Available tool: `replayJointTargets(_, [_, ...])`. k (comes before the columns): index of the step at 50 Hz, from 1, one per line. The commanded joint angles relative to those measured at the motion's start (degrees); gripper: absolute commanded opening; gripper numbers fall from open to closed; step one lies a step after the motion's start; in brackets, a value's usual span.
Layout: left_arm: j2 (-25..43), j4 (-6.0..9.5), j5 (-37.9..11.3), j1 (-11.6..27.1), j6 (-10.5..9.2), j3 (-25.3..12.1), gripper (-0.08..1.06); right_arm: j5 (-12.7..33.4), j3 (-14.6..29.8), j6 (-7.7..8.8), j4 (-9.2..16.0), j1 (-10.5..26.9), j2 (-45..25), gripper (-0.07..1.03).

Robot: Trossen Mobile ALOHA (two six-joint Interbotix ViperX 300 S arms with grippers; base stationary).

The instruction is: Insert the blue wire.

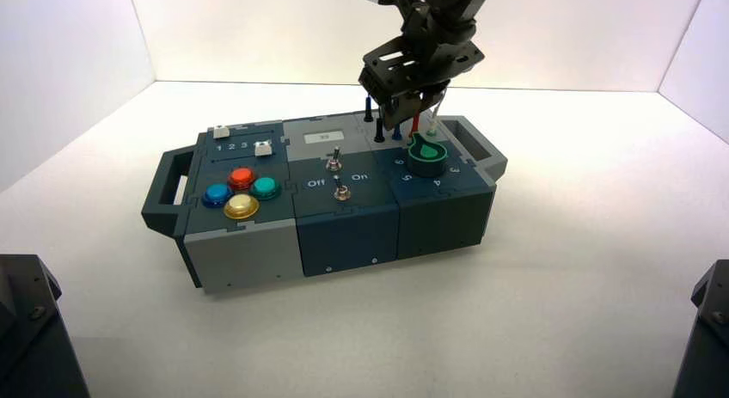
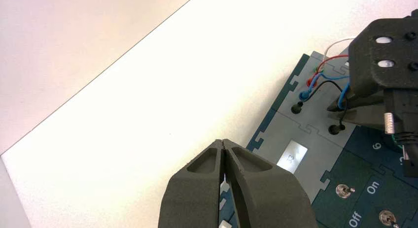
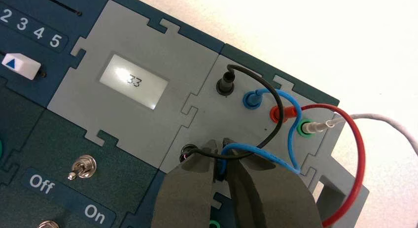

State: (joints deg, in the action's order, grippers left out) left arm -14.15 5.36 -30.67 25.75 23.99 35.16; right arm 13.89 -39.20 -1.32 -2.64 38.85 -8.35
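On the box's matte grey socket panel, at one to two o'clock as seen from above, a thin, smooth blue wire curls in a soft loop. One of its ends sits in the round blue socket; the other goes in between the tips of the right gripper. That pincer, at about one o'clock over the box, has dark, tapered, flat-faced fingers, nearly together with a narrow gap, clenched on the blue wire's slim plug end. The tips cover the plug's foot, so I cannot tell whether it is seated.

A glossy black wire arches across the fingers, its two plugs in the same panel. The thicker, rubbery red wire and the white wire bow outward. The chunky, ridged green knob stands at about two o'clock.

The left gripper waits with its pointed fingertips pressed together, grasping nothing.
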Motion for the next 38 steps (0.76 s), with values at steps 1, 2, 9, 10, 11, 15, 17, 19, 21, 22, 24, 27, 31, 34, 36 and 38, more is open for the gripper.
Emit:
replayJointTargets(1, [-1.8,0.09,0.5,-0.4,0.26,-1.1,-0.03,0.1,0.7,0.09,-0.2,0.4,-0.8,-0.02])
replayJointTargets(2, [-1.8,0.00,0.5,-0.4,0.26,-1.1,-0.03,0.3,0.8,0.09,-0.1,0.4,-0.9,-0.02])
replayJointTargets(9, [-2.2,0.00,0.5,-0.4,0.26,-1.2,-0.03,1.2,1.6,0.09,-0.2,0.4,-1.8,-0.02])
replayJointTargets(10, [-2.3,0.09,0.5,-0.4,0.26,-1.2,-0.03,1.5,1.8,0.09,-0.2,0.4,-1.9,-0.02])
replayJointTargets(11, [-2.4,0.00,0.5,-0.4,0.26,-1.3,-0.03,1.7,1.8,0.09,-0.1,0.4,-2.1,-0.02])
replayJointTargets(15, [-2.5,0.00,0.8,-0.4,0.26,-1.2,-0.03,1.7,2.2,0.09,-0.2,0.4,-2.5,-0.02])
replayJointTargets(17, [-2.5,0.00,0.9,-0.4,0.35,-1.1,-0.03,1.7,2.3,0.09,-0.1,0.4,-2.8,-0.02])
replayJointTargets(19, [-2.5,0.00,1.0,-0.5,0.26,-1.1,-0.03,1.8,2.4,0.09,-0.2,0.4,-3.0,-0.02])
replayJointTargets(21, [-2.6,0.00,1.0,-0.5,0.26,-1.0,-0.03,1.8,2.4,0.00,-0.2,0.4,-3.1,-0.02])
replayJointTargets(22, [-2.6,0.00,1.0,-0.5,0.26,-1.0,-0.03,1.8,2.3,0.00,-0.2,0.4,-3.1,-0.02])
replayJointTargets(24, [-2.9,0.00,1.0,-0.6,0.26,-0.6,-0.03,1.6,2.2,0.00,-0.1,0.4,-3.0,-0.02])
replayJointTargets(27, [-3.3,0.00,1.0,-0.6,0.18,-0.4,-0.03,1.5,2.2,0.00,-0.1,0.4,-3.0,-0.02])
replayJointTargets(31, [-3.7,0.00,1.0,-0.6,0.09,0.0,-0.03,1.2,2.0,-0.09,-0.1,0.4,-2.8,-0.02])
replayJointTargets(34, [-4.0,0.00,1.0,-0.6,0.18,0.1,-0.03,1.1,1.9,-0.09,-0.2,0.4,-2.7,-0.02])
replayJointTargets(36, [-4.3,0.00,1.0,-0.6,0.18,0.3,-0.03,1.1,1.8,-0.09,-0.1,0.4,-2.6,-0.02])
replayJointTargets(38, [-4.6,0.00,1.0,-0.6,0.18,0.3,-0.03,1.1,1.8,-0.18,-0.2,0.4,-2.5,-0.02])
